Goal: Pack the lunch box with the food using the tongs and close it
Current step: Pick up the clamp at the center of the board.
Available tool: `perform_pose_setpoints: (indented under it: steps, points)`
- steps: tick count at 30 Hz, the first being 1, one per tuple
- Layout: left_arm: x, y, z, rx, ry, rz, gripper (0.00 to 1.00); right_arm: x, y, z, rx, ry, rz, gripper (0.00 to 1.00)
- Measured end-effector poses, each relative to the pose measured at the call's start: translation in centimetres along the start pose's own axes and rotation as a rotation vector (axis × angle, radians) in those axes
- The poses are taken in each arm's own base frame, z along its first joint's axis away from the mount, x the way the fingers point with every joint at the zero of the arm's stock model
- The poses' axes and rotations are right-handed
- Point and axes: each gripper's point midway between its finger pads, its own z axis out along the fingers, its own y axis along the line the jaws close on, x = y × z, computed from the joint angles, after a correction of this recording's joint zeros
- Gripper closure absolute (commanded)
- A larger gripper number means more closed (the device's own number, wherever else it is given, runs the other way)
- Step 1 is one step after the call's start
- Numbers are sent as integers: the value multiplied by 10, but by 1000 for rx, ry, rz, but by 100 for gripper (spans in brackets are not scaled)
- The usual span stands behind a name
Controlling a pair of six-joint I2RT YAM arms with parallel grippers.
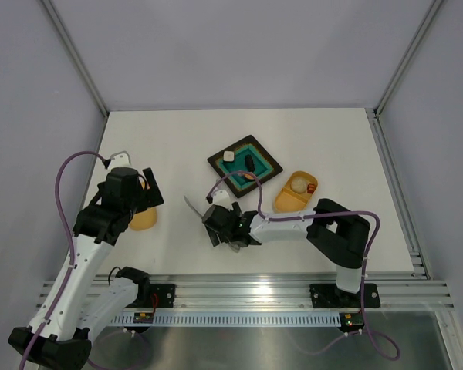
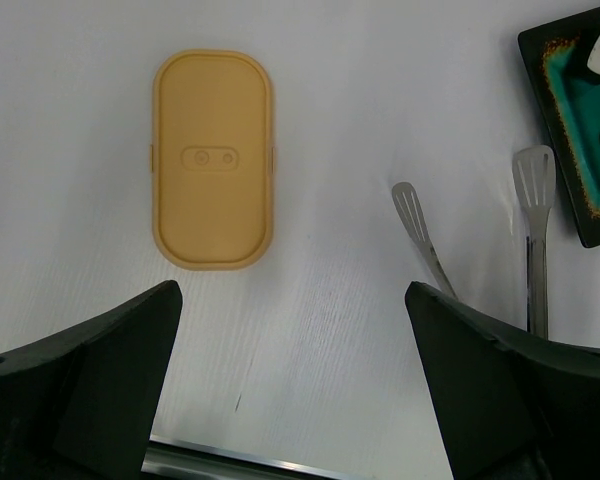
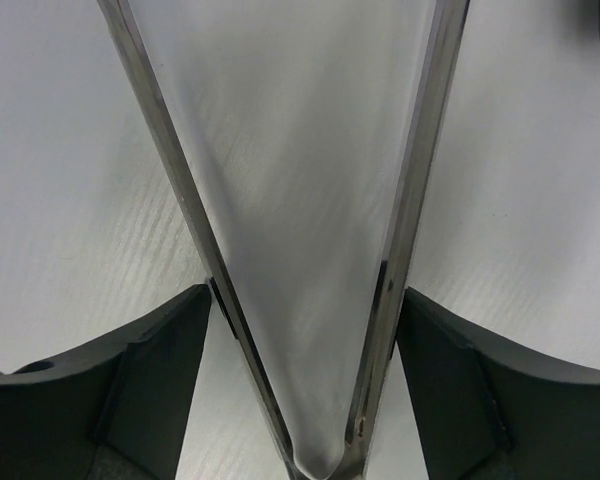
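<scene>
The dark fingers [image 3: 150, 390] of the right gripper [image 3: 305, 300] fill the foreground, closing on the silver tongs [image 3: 410, 200]. Each pad is at the outside of one arm near the joint of the V. The arms spread away ahead of the gripper over the white table [image 3: 60, 150]. The lunch box [image 1: 285, 202] lies behind this gripper, just beside its forearm, and holds a beige ball [image 1: 299, 184] and a reddish bit [image 1: 312, 187]. Near the tong tips sits the teal plate [image 1: 264, 160] with a white cube [image 1: 228, 155], a dark piece [image 1: 248, 163] and an orange slice [image 1: 248, 176]. The left gripper [image 2: 292, 300] hangs spread wide. The yellow-orange lid [image 2: 212, 160] lies flat ahead of it, untouched.
</scene>
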Motion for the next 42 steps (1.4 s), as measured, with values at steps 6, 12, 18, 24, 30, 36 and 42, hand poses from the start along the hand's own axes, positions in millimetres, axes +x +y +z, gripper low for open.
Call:
perform_pose_setpoints:
  steps: [6,12,18,24,30,36,42]
  points:
    - [0,0,0,0,1,-1,1,-3,7,3,10,-14,13,33]
    - [0,0,0,0,1,-1,1,-9,15,7,11,-28,11,57]
    - [0,0,0,1,1,-1,1,-9,18,5,6,-12,-38,85]
    - [1,1,0,-3,2,0,1,-8,10,-9,21,47,-141,84]
    - [2,2,-1,-9,7,4,1,-50,15,-49,-77,58,-128,82]
    - [2,3,-1,-9,7,4,1,-114,-36,-86,-125,44,48,76]
    - [2,3,-1,-8,5,3,1,-122,-99,-105,-93,125,187,74]
